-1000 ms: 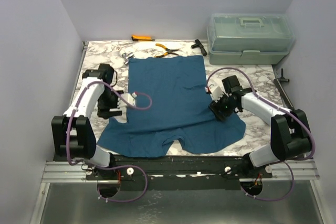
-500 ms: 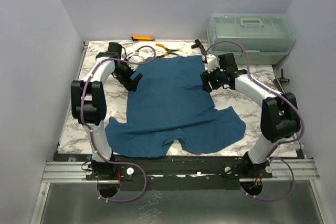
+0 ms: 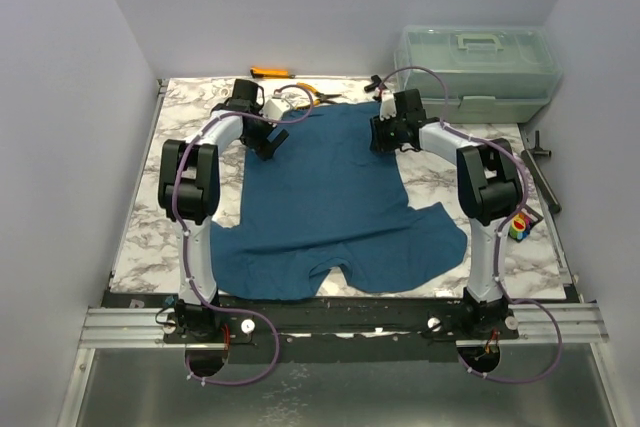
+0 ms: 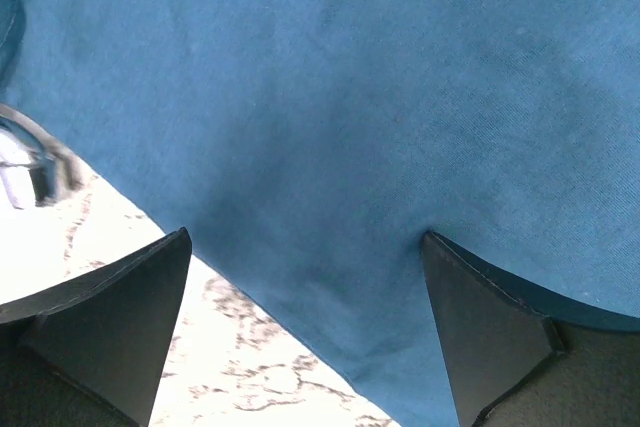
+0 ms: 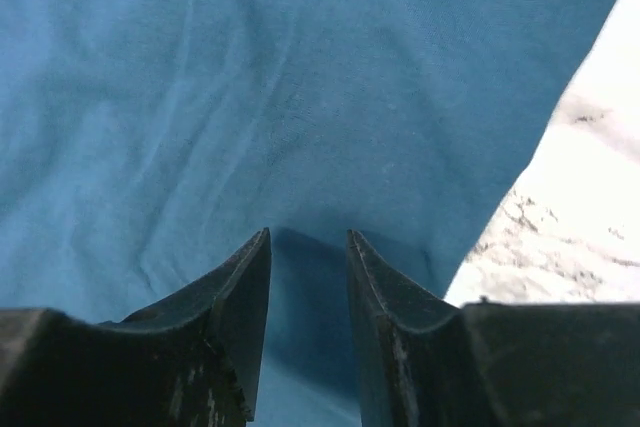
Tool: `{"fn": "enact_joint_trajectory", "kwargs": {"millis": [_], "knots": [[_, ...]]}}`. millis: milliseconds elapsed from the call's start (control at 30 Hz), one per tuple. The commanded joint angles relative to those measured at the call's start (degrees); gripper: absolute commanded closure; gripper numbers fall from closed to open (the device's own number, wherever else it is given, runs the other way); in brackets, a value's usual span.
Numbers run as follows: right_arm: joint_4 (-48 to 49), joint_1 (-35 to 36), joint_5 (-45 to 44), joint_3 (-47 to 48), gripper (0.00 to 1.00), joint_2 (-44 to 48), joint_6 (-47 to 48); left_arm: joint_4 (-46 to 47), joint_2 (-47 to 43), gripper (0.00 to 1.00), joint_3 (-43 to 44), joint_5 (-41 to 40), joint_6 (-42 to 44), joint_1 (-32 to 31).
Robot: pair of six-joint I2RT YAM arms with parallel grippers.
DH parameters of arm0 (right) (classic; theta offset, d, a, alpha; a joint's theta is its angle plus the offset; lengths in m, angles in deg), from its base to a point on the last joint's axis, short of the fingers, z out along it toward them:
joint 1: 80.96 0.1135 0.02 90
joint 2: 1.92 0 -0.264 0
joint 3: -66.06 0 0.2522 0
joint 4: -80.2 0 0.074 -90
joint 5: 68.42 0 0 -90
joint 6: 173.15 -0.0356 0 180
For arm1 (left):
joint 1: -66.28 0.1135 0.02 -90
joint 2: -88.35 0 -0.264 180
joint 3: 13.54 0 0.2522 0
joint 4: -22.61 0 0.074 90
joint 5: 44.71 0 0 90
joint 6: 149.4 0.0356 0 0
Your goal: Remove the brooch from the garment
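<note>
Right gripper (image 3: 383,139) has moved up the garment (image 3: 330,197), well apart from the brooch (image 3: 517,226).

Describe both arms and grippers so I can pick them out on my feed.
The left arm and right arm match: white shells between bulky black joints, a thin purple cable looping along each. The left gripper and right gripper have matte black, wedge-shaped fingers tapering to narrow tips. No markings are visible.

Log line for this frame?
left gripper open over garment | right gripper narrow gap over garment | brooch off garment, on table
</note>
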Motion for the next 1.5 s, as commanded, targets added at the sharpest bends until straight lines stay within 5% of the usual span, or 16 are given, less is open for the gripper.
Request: {"fn": "enact_joint_trajectory", "kwargs": {"millis": [0,400,767,1067,1467], "knots": [[1.6,0.4,-2.6,4.8,0.62,-4.8,-2.5,3.0,5.3,0.01,2.3,-6.9,4.0,0.1],[-4.2,0.5,-10.1,18.5,0.66,-15.7,-3.2,2.9,11.3,0.01,8.0,-8.3,5.6,0.4],[-4.8,0.5,-12.1,9.8,0.63,-7.7,2.6,2.0,3.9,0.01,1.5,-6.1,5.6,1.9],[-4.4,0.4,-0.9,6.7,0.28,4.0,2.3,1.3,-2.8,0.01,2.3,0.1,-2.9,2.5],[-12.0,0.4,6.2,-6.7,0.04,24.9,8.8,-8.9,-17.8,0.01,-0.2,14.8,-15.7,6.0]]}}
